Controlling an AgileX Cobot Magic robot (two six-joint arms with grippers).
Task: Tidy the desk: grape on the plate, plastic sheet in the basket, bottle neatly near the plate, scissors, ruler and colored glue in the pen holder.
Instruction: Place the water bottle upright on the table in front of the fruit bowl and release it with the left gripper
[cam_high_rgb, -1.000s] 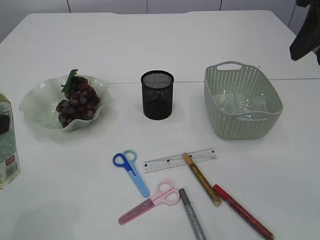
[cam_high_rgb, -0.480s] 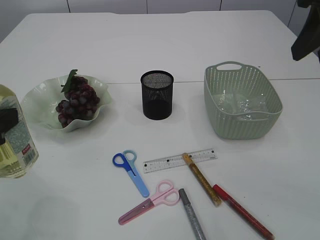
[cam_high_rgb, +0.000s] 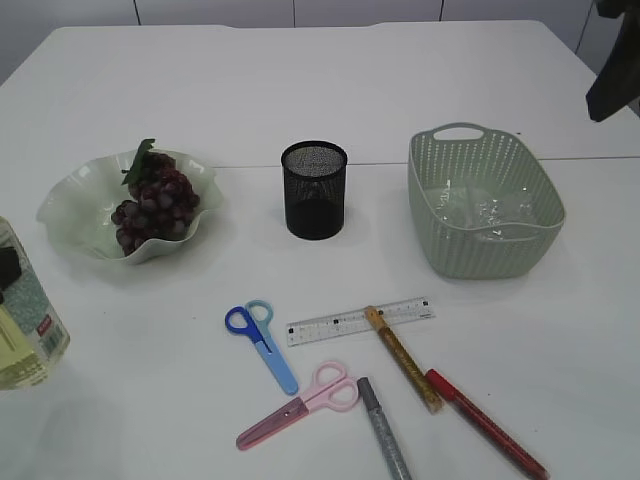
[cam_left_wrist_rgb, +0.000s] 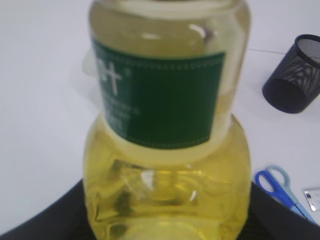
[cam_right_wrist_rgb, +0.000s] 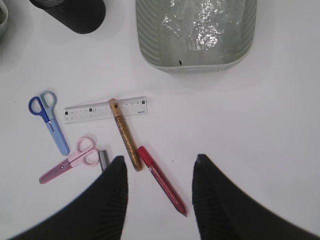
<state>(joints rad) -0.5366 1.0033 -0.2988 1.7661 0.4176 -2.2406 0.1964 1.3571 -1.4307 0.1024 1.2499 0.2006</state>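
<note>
The bottle (cam_high_rgb: 25, 310) hangs tilted at the desk's (cam_high_rgb: 300, 80) near-left edge, gripped by the left claw (cam_left_wrist_rgb: 165, 220) for setting beside the plate (cam_high_rgb: 75, 215), which holds grapes (cam_high_rgb: 155, 205). The right claw (cam_right_wrist_rgb: 159, 172) hovers open and empty over scissors (cam_right_wrist_rgb: 49, 120), ruler (cam_right_wrist_rgb: 90, 111) and glue sticks (cam_right_wrist_rgb: 125, 134). Nothing blocks the way.

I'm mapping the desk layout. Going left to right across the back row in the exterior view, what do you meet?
Plate with grapes → pen holder → basket.
</note>
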